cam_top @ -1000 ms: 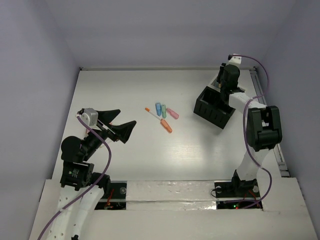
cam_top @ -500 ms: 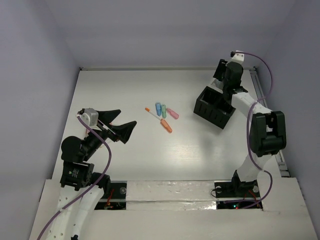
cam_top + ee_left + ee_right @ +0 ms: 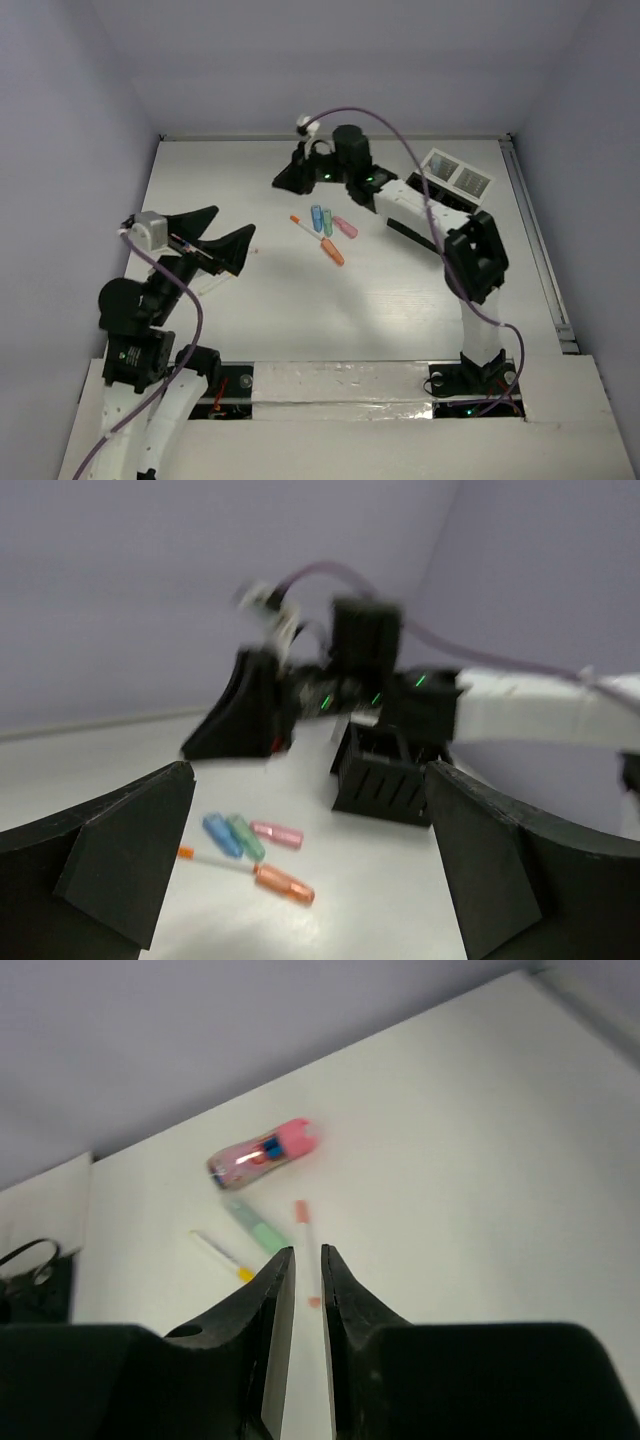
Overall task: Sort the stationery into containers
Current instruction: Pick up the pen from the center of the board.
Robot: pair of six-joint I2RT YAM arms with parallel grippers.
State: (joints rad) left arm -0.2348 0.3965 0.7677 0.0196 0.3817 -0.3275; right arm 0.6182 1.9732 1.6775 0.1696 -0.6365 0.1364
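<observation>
Left gripper [image 3: 230, 230]: fingers spread wide, nothing between them, raised over the left side of the table [image 3: 300, 310] and pointing right toward the stationery. Right gripper [image 3: 290, 180]: the arm reaches across to the far middle of the table. In the right wrist view its fingers [image 3: 270, 1290] are drawn almost together with only a thin slit between them, and nothing is held. The stationery lies loose on the table around the middle, none of it in a container. From left to right there is a thin white pen with an orange end [image 3: 300, 225], a blue cylinder [image 3: 316, 216], a green cylinder [image 3: 327, 220] and a pink cylinder [image 3: 345, 227]. An orange marker [image 3: 333, 252] lies just nearer than these. The blue and green pieces lie side by side. The right gripper stands on the far side of this group, close to it but not touching. The black box [image 3: 385, 778] sits on the right and is blurred in the left wrist view; from above it is largely hidden under the right forearm. The white two-cell tray [image 3: 456, 176] lies at the far right, and its contents cannot be made out.
</observation>
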